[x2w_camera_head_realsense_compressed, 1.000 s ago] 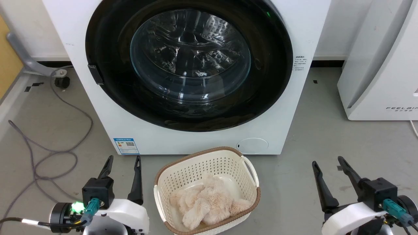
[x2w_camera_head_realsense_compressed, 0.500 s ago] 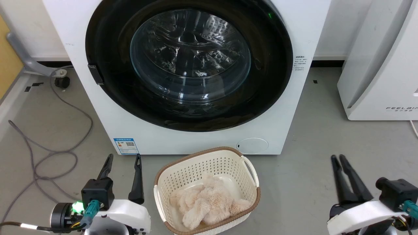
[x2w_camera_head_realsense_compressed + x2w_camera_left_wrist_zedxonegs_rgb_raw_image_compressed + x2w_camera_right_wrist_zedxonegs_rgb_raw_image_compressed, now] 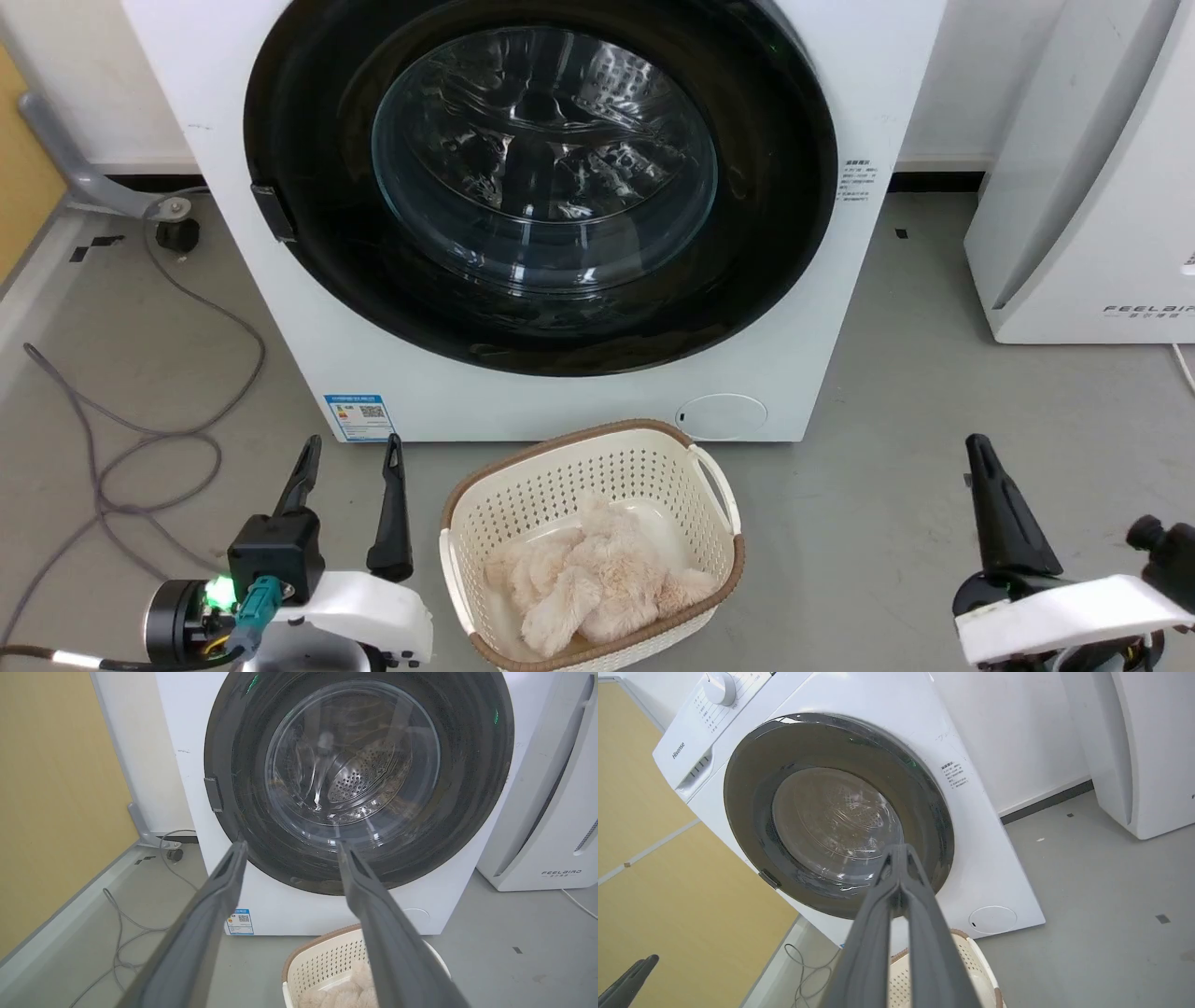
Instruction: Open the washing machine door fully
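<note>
The white washing machine stands straight ahead. Its round glossy black washing machine door lies flat against the front, a clear glass bowl at its centre and a small black latch tab on its left edge. My left gripper is open at the lower left, well short of the machine, nothing between its fingers. My right gripper is shut at the lower right with its fingertips pressed together and empty, far from the door.
A cream basket with a fluffy beige cloth sits on the floor just before the machine, between my arms. A white FEELAIR appliance stands at the right. Grey cables trail over the floor at the left, by a caster.
My right gripper has shut, its two fingers coming together, and its wrist has turned and shifted right. The left gripper edged slightly up. The door has not moved.
</note>
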